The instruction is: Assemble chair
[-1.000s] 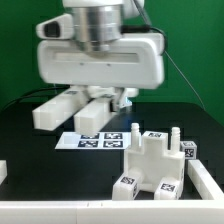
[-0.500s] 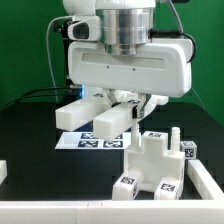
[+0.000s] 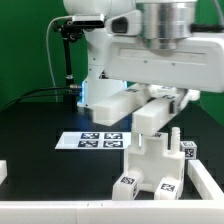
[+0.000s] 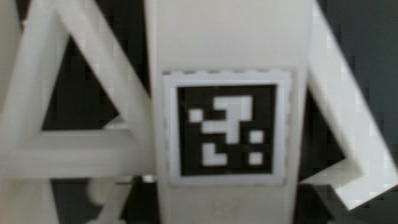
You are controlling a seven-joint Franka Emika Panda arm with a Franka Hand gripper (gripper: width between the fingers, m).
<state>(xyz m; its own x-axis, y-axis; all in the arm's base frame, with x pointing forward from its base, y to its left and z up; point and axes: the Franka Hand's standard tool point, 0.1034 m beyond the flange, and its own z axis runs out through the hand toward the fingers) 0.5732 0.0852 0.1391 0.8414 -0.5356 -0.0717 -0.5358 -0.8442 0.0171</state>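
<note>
My gripper hangs above the table at the exterior view's right. It is shut on a white chair part with leg-like bars, held in the air. One finger shows at the part's right side; the other is hidden behind the part and the wrist body. In the wrist view this part fills the frame, with a black-and-white tag in the middle and slanted bars on both sides. Below and to the exterior view's right, a partly built white chair assembly stands on the black table, with tagged cubes at its foot and side.
The marker board lies flat on the table behind the assembly. A white piece shows at the exterior view's left edge and another at the right edge. A green wall and a black stand are behind.
The arm has moved toward the exterior view's right with the white part in its grip and now hangs over the chair assembly. The assembly and the marker board have not moved.
</note>
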